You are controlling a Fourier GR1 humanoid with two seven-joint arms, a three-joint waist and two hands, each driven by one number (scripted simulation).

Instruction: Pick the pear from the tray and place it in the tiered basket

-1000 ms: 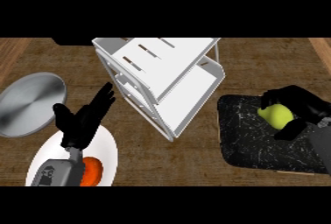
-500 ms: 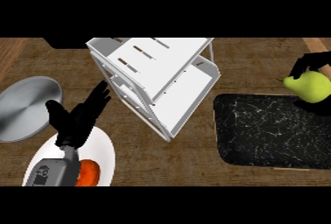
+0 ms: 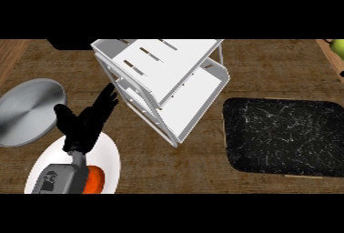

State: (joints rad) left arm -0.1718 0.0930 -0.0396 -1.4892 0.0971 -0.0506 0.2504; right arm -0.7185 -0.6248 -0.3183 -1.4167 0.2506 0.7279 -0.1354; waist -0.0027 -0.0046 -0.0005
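The yellow-green pear [image 3: 335, 45] shows only as a sliver at the view's top right corner, well above and to the right of the black tray [image 3: 282, 136]. Of my right hand [image 3: 325, 41] just a dark finger tip shows beside the pear; the remainder lies outside the view. Nothing lies on the tray. The white tiered basket [image 3: 168, 77] stands in the middle, left of the tray, and its shelves hold nothing. My left hand [image 3: 82, 126] rests open at the lower left, fingers pointing up toward the basket.
A white plate [image 3: 107, 154] with an orange item [image 3: 94, 179] lies under my left forearm. A round silver plate [image 3: 27, 111] sits at the left edge. A dark object [image 3: 67, 44] is at the top left. Bare wood lies between basket and tray.
My right hand has lifted the pear off the tray and carried it up and to the right, almost out of view. The left hand has stayed in place.
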